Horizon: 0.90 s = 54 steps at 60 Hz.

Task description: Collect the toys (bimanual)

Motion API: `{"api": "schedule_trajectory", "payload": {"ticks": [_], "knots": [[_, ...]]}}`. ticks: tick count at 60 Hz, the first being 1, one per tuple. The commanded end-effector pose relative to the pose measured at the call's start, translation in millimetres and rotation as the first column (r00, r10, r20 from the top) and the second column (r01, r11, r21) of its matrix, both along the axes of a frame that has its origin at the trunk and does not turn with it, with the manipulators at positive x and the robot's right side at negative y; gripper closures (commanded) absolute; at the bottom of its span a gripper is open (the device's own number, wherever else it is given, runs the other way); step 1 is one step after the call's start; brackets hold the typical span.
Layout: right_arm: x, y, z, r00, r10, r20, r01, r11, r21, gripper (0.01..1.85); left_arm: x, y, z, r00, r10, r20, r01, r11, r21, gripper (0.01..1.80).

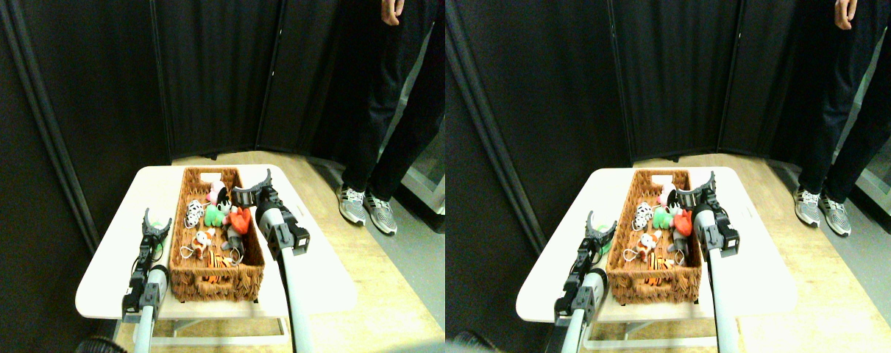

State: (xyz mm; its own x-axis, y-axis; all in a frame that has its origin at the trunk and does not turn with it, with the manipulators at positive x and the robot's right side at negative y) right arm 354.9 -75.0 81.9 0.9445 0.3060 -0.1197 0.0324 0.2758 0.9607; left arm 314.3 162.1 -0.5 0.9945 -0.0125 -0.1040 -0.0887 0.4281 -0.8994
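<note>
Collecting is nearly done, judging by the load: the woven basket [213,283] on the pale table [320,283] already holds most of the toys. Inside it, toward its far end, lie the pink toy [215,193] and the spotted black-and-white toy [193,214]; just nearer sit the green toy [213,215], the red heart [240,218] and the grey toy [233,237]. A white toy [201,241] and the orange-striped toy [215,260] lie toward its near end.

Right gripper [252,187] hangs over the basket's far right rim, jaws spread, nothing between them: released.

Left gripper [156,223] stands outside the basket, just beside its left wall, jaws also spread. A small green thing [163,237] shows right behind those jaws; whether it is a stray toy, or gripped at all, cannot be told at this size.

Step in hand, by my reading: the left side's pickup or carry. To do it well: close fully on the plush body, not the keychain loop; lift clear above the basket's left rim before crossing; release low over a bare patch of the basket. Keep the right arm parked so the two do not meet.

A person's legs [386,110] stand beyond the basket, feet close together.
</note>
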Motion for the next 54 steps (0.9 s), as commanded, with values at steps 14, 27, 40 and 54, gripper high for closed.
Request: {"api": "schedule_trajectory", "payload": {"ticks": [14,27,40,54], "knots": [[1.8,7,3,0.999,0.008,0.039,-0.009,1.000,0.025,0.96,-4.6,10.7,-3.0,0.999,0.035,-0.032,-0.035,0.999,-0.005,1.06],[1.1,7,3,0.999,0.011,0.045,-0.011,1.000,0.007,0.90,-4.1,18.6,-9.0,0.997,0.024,-0.079,-0.025,1.000,-0.014,1.01],[-3.0,15,6,0.999,0.016,0.048,-0.018,0.999,0.029,0.94,-3.3,8.3,-17.7,0.996,0.050,-0.067,-0.053,0.998,-0.036,0.97],[-4.0,20,6,0.999,0.027,0.038,-0.028,0.999,0.042,0.94,-0.6,11.1,-31.9,0.996,0.054,-0.065,-0.059,0.995,-0.079,0.99]]}}
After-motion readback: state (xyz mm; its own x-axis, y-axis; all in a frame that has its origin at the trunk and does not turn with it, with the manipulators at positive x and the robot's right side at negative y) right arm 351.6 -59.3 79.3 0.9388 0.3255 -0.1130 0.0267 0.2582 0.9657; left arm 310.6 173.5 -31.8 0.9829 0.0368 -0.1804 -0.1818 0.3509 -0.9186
